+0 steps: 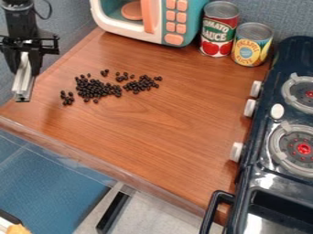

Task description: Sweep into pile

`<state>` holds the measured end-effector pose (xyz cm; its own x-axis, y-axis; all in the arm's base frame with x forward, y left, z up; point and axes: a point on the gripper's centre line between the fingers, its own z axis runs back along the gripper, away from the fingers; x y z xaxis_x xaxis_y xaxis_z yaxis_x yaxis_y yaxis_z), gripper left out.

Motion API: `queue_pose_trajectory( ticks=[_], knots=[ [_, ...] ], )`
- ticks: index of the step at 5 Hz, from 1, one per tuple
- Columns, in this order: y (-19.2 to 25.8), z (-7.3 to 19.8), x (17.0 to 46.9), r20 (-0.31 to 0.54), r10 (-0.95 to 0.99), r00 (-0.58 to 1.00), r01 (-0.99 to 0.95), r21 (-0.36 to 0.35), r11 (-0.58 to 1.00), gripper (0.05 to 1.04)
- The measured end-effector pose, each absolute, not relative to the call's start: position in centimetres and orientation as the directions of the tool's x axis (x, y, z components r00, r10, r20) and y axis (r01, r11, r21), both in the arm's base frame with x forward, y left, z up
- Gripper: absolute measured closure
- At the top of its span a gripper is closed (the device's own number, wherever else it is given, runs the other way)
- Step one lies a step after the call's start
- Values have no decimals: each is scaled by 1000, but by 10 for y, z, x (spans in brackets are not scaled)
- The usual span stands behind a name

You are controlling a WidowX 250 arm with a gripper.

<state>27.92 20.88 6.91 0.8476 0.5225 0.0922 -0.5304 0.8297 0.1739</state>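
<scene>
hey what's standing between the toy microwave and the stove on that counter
A red can beside the microwave, then a yellow can nearer the stove, both upright, in the camera view.

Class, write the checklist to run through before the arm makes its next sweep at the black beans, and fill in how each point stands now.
1. Bar held in the gripper: ok.
2. Bar's lower end touching the counter: cannot tell.
3. Visible beans all on the counter: ok.
4. Beans in one pile: not ok; a few lie apart at the left, others spread right.
5. Microwave and cans apart from the beans: ok.
</scene>
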Motion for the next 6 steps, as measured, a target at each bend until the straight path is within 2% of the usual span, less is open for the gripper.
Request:
queue_pose_trajectory(
  ticks=[1, 3, 5, 6],
  knots=[
    [199, 55, 274, 83, 592, 801, -598, 132, 791, 715],
    [164, 34, 276, 61, 570, 820, -573, 106, 813, 715],
    [172, 46, 285, 90, 595, 799, -601, 121, 790, 715],
    [184, 46, 279, 95, 622, 777, -630, 128, 766, 715]
  ],
)
